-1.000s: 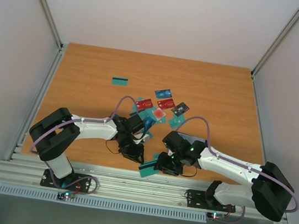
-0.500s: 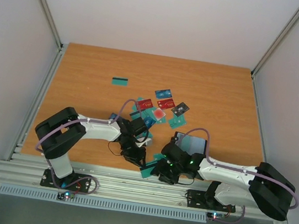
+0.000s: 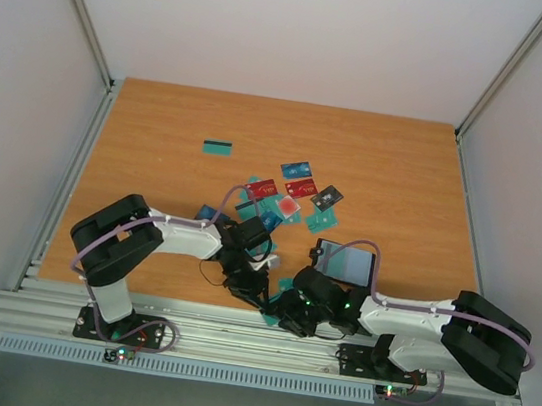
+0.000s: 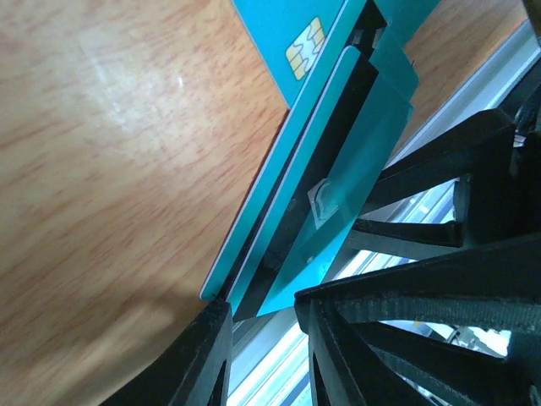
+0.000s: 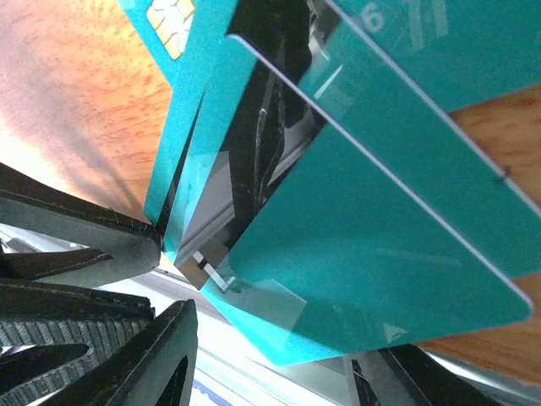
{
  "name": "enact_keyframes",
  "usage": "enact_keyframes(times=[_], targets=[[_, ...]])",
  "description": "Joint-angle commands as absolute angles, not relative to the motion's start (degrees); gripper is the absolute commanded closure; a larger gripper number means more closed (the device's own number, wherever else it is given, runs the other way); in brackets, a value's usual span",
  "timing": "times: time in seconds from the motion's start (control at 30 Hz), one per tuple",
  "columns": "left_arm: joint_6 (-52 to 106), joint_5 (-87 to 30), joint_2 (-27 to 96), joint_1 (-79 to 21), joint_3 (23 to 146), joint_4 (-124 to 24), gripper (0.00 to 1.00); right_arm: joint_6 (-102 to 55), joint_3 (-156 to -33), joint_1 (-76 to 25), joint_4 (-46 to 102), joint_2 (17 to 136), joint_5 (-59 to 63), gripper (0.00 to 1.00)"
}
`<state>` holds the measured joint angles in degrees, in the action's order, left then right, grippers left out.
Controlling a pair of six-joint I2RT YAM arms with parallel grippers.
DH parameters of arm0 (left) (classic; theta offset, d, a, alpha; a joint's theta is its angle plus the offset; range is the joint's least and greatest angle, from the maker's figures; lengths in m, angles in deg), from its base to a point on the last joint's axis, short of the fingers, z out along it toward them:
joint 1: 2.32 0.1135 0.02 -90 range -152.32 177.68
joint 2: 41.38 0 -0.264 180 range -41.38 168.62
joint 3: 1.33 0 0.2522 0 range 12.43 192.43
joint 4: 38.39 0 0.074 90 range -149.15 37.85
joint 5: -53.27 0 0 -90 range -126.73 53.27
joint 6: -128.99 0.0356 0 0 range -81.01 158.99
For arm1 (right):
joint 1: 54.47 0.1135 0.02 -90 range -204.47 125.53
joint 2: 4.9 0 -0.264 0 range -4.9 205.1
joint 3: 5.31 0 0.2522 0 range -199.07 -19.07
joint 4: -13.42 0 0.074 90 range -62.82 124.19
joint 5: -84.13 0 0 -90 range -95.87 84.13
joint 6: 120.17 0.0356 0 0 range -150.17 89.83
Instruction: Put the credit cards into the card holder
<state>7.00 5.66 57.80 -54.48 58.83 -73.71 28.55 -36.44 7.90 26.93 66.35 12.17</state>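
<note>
My right end effector [image 5: 270,351] is still open at a teal card [image 5: 380,254] at the bench's [image 3: 158,147] near edge. The left end effector [image 4: 264,311] meets it; I cannot tell its grip. The card holder [image 3: 344,262] lies open just right, with the other credit cards [image 3: 286,200] mid-bench.

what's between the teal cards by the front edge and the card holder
The right gripper seems to sit with its own body between the teal cards and the card holder lying open behind it; nothing else visible is on that line.
</note>
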Motion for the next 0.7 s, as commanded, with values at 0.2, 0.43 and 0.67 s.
enact_keyframes(times=[0.2, 0.43, 0.67], targets=[[4.1, 11.6, 61.3, -55.2, 57.4, -65.7, 0.73, 30.9, -34.6, 8.5, 25.8, 62.7, 7.5, 0.66], [3.3, 11.4, 61.2, -55.1, 57.5, -64.9, 0.73, 29.8, -37.4, 8.5, 36.5, 59.1, 6.7, 0.82], [2.9, 8.3, 59.3, -55.1, 57.8, -66.5, 0.74, 27.7, -41.8, 8.5, 47.5, 57.6, 5.5, 0.97]])
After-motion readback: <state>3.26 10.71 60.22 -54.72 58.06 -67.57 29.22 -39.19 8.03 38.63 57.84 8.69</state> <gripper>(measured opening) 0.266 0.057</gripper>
